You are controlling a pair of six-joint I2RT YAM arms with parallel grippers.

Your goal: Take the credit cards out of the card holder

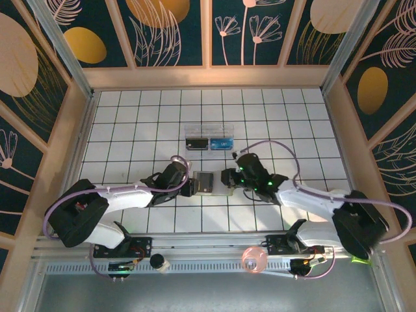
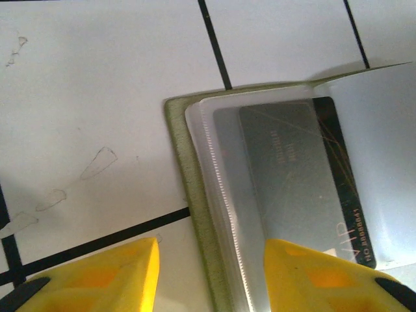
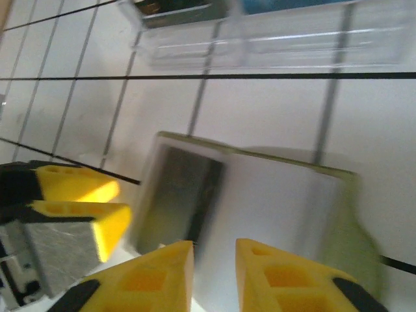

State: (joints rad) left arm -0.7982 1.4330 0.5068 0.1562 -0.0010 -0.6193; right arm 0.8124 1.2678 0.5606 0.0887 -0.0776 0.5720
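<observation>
The olive-green card holder [image 1: 205,182] lies open on the white tiled table between both grippers. In the left wrist view its olive edge [image 2: 195,214] borders clear plastic sleeves, and a dark card [image 2: 292,169] marked VIP sits inside one. My left gripper [image 2: 211,279] is open and straddles that edge, one finger [image 2: 325,276] lying over the sleeve. My right gripper [image 3: 214,273] hovers low over the pale inner leaf [image 3: 273,214] with its jaws a narrow gap apart and nothing between them. In the right wrist view the dark card [image 3: 175,195] lies beside the left gripper's fingers [image 3: 104,218].
A clear plastic box [image 1: 208,138] with dark and blue contents stands just behind the holder and is also in the right wrist view as the clear plastic box [image 3: 273,32]. Wooden walls ring the table. A pink cable loop [image 1: 253,259] and a small white cylinder [image 1: 159,262] sit by the arm bases.
</observation>
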